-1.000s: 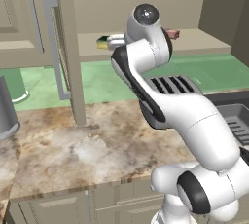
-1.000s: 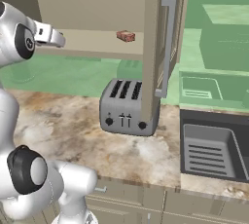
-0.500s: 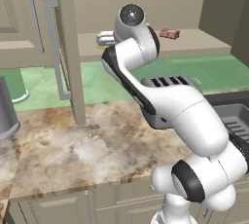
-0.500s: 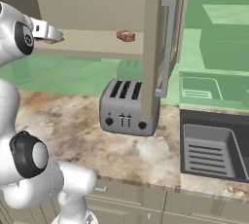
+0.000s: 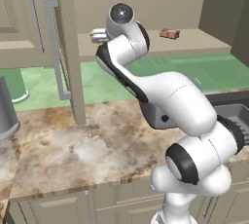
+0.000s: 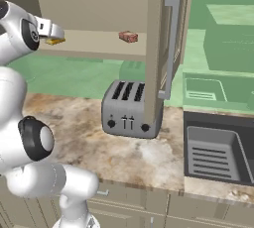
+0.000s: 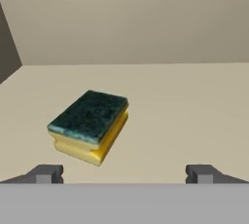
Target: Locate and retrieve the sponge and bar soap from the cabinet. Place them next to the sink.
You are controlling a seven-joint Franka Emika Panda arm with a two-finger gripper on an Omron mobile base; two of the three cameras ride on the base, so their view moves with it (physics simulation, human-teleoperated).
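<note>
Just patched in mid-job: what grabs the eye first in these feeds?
The yellow sponge with a dark green scrub top lies on the beige cabinet shelf, just beyond the open gripper. The small pinkish-red bar soap sits farther right on that shelf, above the silver four-slot toaster; the grey ridged sink lies to the right.

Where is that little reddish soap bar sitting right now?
The bar soap lies on the cabinet shelf, above the toaster. In the left base view it is right of the arm's pincer.

Sponge (image 7: 90, 124): rough green scrub layer, yellow foam.
</note>
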